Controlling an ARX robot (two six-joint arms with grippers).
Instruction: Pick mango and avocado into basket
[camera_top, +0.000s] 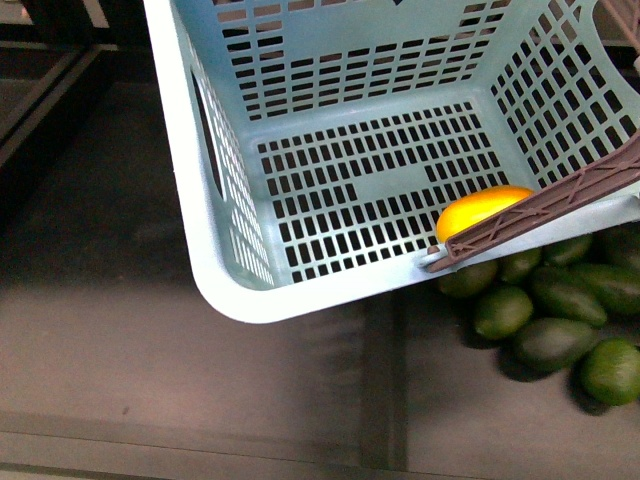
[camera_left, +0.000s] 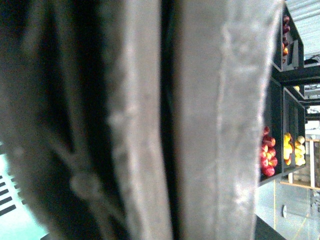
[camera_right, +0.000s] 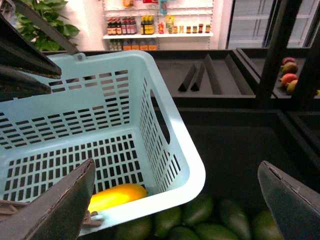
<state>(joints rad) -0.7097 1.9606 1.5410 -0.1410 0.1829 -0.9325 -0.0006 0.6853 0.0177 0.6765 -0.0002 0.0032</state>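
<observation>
The light turquoise basket (camera_top: 230, 270) hangs tilted above the dark bin, its brown handle (camera_top: 560, 195) crossing one corner. The orange-yellow mango (camera_top: 478, 210) lies on the slotted floor inside, against the near wall. Several dark green avocados (camera_top: 555, 340) lie in a pile in the bin below that corner. In the right wrist view my right gripper (camera_right: 175, 210) stands open over the avocados (camera_right: 200, 212), beside the basket's rim (camera_right: 192, 170), with the mango (camera_right: 117, 196) behind that rim. My left gripper (camera_left: 167, 150) is shut on the basket; its view shows mostly blurred grey surfaces and a sliver of turquoise (camera_left: 10, 210).
Dark display bins with slanted dividers (camera_right: 200, 75) stretch behind the basket. Reddish fruit (camera_right: 287, 75) sits in a bin at the far right. Red apples (camera_left: 268, 155) and yellow fruit (camera_left: 292, 150) fill shelf compartments. A wall shelf of bottles (camera_right: 150, 25) stands far back.
</observation>
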